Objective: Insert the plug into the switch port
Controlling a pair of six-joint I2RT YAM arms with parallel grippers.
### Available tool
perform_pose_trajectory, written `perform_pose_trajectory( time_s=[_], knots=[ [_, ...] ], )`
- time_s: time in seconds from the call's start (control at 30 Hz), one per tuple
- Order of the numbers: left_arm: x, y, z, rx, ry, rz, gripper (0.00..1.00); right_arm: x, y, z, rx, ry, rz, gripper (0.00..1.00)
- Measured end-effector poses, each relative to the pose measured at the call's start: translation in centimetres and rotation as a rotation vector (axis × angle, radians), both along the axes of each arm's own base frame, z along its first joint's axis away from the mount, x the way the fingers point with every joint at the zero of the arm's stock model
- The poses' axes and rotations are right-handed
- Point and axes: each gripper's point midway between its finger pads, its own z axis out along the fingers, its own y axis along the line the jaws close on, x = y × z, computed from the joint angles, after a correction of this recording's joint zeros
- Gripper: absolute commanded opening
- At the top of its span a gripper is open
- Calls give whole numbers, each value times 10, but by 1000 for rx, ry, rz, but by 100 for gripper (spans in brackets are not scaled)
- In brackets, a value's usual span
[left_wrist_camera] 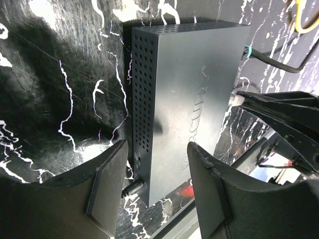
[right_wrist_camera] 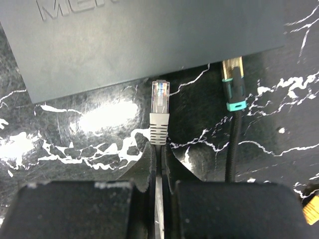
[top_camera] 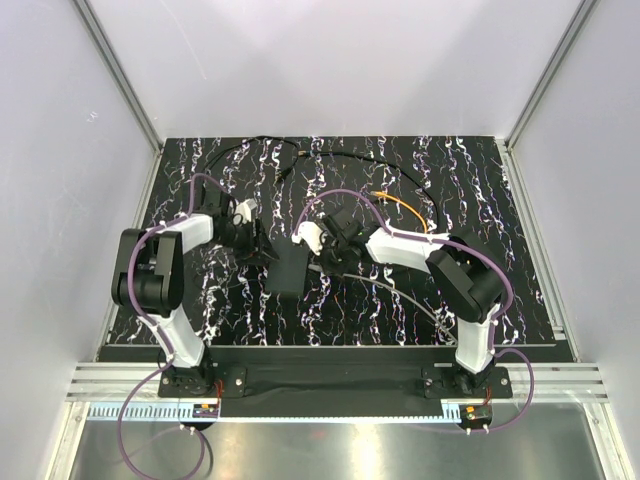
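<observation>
My right gripper (right_wrist_camera: 159,185) was clamped on the cable (right_wrist_camera: 158,162) behind the plug (right_wrist_camera: 160,107), its tip just short of the switch (right_wrist_camera: 149,40) edge. My left gripper (left_wrist_camera: 155,164) straddled the switch, jaws apart. Gripped by its cable, the plug could tilt and jam.

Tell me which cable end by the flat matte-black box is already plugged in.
The black braided cable with teal bands: its gold tip runs into the box edge. The clear plug with grey boot, pinched in the right gripper, stops short.
</observation>
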Motion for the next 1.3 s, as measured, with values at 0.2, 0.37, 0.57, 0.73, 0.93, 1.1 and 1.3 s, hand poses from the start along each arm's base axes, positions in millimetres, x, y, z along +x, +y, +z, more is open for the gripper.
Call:
perform_pose_trajectory(
  time_s=[0.2, 0.37, 0.57, 0.73, 0.93, 1.1, 1.3],
  knots=[
    [0, 0, -4, 18, 14, -9, 55, 5, 3, 2, 11, -21, -3, 0],
    [0, 0, -4, 22, 17, -12, 55, 5, 5, 3, 20, -22, 4, 0],
    [0, 0, -6, 22, 25, -14, 55, 4, 5, 2, 20, -34, 39, 0],
    [4, 0, -6, 21, 23, -14, 55, 4, 4, -1, 14, -60, 81, 0],
    [7, -1, -6, 21, 23, -15, 55, 6, 6, -2, 17, -97, 135, 0],
    [9, -2, -7, 21, 23, -18, 55, 9, 9, 1, 26, -120, 149, 0],
    [11, -2, -7, 22, 26, -24, 55, 12, 13, 4, 43, -139, 155, 0]
  ],
)
